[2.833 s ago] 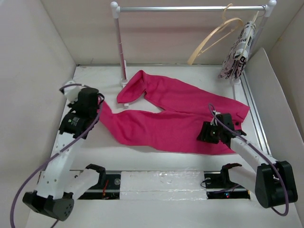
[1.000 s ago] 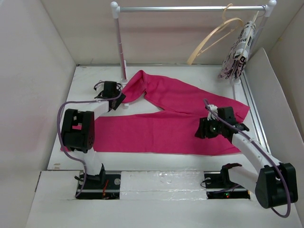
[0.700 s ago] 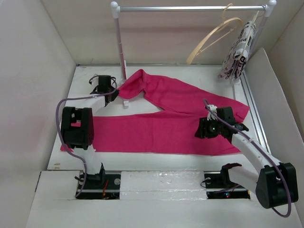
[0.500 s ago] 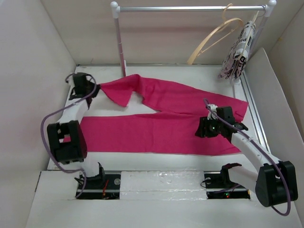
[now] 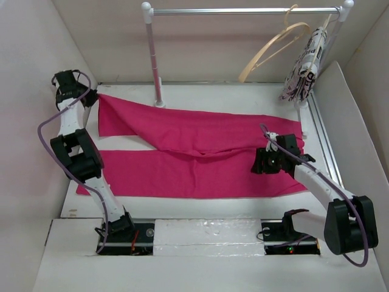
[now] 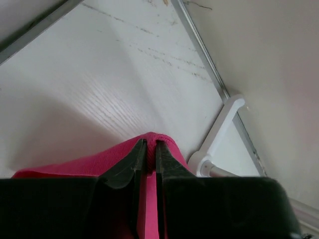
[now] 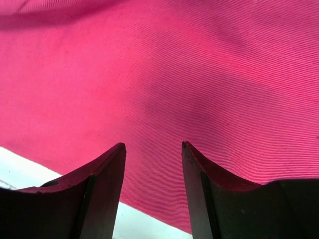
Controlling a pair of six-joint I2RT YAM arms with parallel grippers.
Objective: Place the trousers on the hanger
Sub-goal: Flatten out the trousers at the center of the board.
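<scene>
The magenta trousers (image 5: pixel 200 152) lie spread across the table, both legs stretched out to the left. My left gripper (image 5: pixel 91 97) is at the far left back corner, shut on the end of the upper trouser leg (image 6: pixel 149 149), the cloth pinched between its fingers. My right gripper (image 5: pixel 262 163) is open, its jaws apart just above the waist end of the trousers (image 7: pixel 164 84), holding nothing. The tan wooden hanger (image 5: pixel 270 48) hangs by its hook from the white rail (image 5: pixel 243 10) at the back right.
A black-and-white patterned garment (image 5: pixel 304 64) hangs on the rail next to the hanger. The rail's left post (image 5: pixel 153 58) stands at the back, its foot (image 6: pixel 219 129) close to my left gripper. Walls enclose the table on the left, back and right.
My left gripper has pulled the upper trouser leg from near the rail's left post to the far left corner, unfolding and straightening it. The right gripper has stayed over the waist.
</scene>
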